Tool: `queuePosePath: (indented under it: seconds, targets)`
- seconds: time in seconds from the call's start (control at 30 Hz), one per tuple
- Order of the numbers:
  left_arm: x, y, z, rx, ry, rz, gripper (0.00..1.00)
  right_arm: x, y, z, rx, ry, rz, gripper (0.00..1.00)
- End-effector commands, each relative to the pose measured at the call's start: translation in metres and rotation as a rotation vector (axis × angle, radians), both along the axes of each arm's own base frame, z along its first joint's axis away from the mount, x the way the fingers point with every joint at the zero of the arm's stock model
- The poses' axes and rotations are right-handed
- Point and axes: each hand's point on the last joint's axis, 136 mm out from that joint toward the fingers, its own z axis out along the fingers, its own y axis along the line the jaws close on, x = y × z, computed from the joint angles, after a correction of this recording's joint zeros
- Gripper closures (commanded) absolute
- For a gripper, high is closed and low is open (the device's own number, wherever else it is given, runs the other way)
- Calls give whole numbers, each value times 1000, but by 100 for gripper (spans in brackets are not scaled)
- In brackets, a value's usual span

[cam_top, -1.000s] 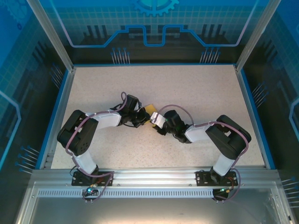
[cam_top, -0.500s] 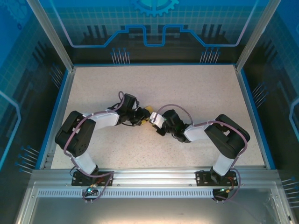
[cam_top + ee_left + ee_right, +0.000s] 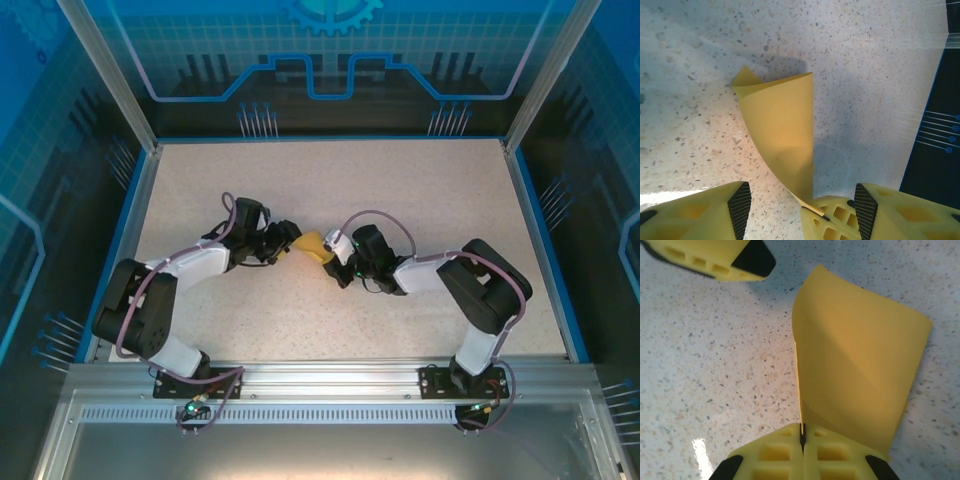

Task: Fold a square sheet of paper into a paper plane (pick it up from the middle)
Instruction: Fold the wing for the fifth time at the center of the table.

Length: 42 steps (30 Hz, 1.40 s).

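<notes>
Right gripper: we see the right gripper (image 3: 802, 439) with its two yellow fingers pressed flat together, and a thin edge of the paper pinched in the seam between them.

Left gripper: the left gripper (image 3: 801, 204) stands wide apart with its black pads facing each other. It has hold of nothing. The right gripper's fingertips and the pinched end of the paper sit beyond the pads, not between them.

Paper: the square sheet of paper (image 3: 855, 370) is orange-yellow and rises from the right gripper's pinch, bent over on itself in a soft curl rather than lying flat. In the left wrist view a small corner flap peeks out behind its far end. We cannot tell whether that far end touches the surface.

Place: in the top view the paper lies between the two grippers, near the middle of the table (image 3: 430, 190) and slightly left of centre.

Table: pale and speckled, with the paper's shadow falling on it just beside the sheet.
</notes>
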Motion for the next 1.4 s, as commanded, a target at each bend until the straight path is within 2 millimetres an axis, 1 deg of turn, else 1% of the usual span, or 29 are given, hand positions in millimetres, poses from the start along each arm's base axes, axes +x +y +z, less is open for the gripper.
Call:
queuePosePath:
  seconds: [0.0,0.23,0.4,0.53,0.67,0.73,0.9,1.03,1.17,1.33,1.37]
  targets:
    - [-5,8,0,35,-33,-4,38,-1,6,-1,76,134,-24,100]
    - [-7,7,-3,28,-74,-20,37,8,-5,-2,183,273,-115,100]
    - [-8,1,-4,28,-106,-54,37,12,-11,-13,229,405,-174,100]
    - [-9,-4,-5,40,-120,-84,37,17,-15,-20,250,462,-216,100]
    - [-10,-9,-6,48,-127,-112,37,22,-20,-17,295,494,-241,100]
    - [-10,-12,-7,52,-129,-123,37,25,-21,-13,318,502,-242,100]
    - [-11,-15,-11,66,-140,-146,38,28,-17,2,337,505,-225,100]
    - [-10,-15,-16,67,-143,-144,39,28,-12,8,344,543,-223,100]
    - [-8,-18,-21,67,-151,-148,41,28,-6,8,329,603,-234,100]
    - [-5,-22,-26,67,-159,-163,45,26,-2,1,331,665,-234,100]
    - [-4,-23,-26,69,-164,-165,46,32,2,7,345,657,-228,100]
